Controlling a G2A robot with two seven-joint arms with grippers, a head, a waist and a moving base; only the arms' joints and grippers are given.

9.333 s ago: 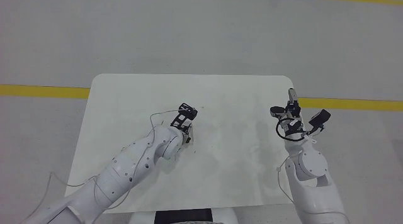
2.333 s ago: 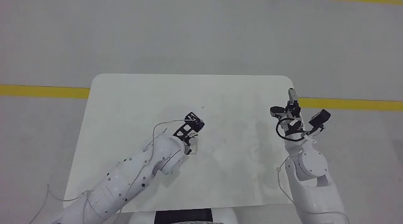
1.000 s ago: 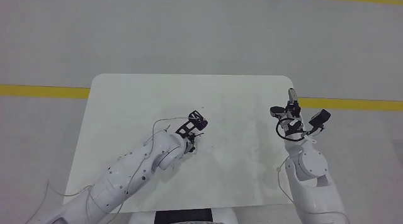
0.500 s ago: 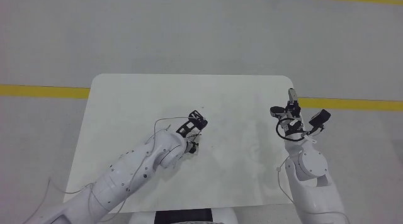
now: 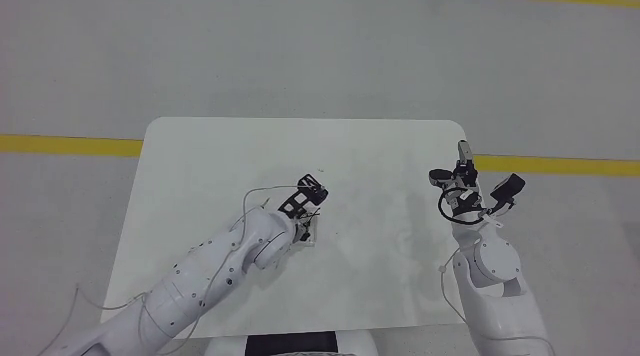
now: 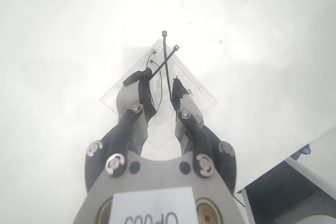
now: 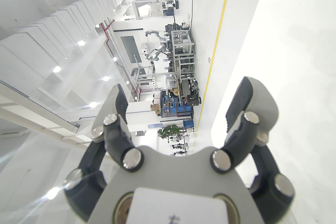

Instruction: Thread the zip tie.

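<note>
Pick-up step, I judge: the left gripper [image 6: 161,79], fingers parted, straddles two crossed black zip ties [image 6: 166,57] on a clear plastic plate [image 6: 200,95], just left of centre in the top view. Next it must close on one strap alone. The right gripper [image 7: 183,101] hangs open-fingered at the table's [image 5: 380,146] right edge

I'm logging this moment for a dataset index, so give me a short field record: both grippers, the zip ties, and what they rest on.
table: white
clear plate: flat on the table
zip ties: at least four, black, two of them crossed over the clear plate, no loop seen
left gripper: open, a finger on either side of the zip ties
right gripper: open, empty, by the table's right edge, facing the room
</note>
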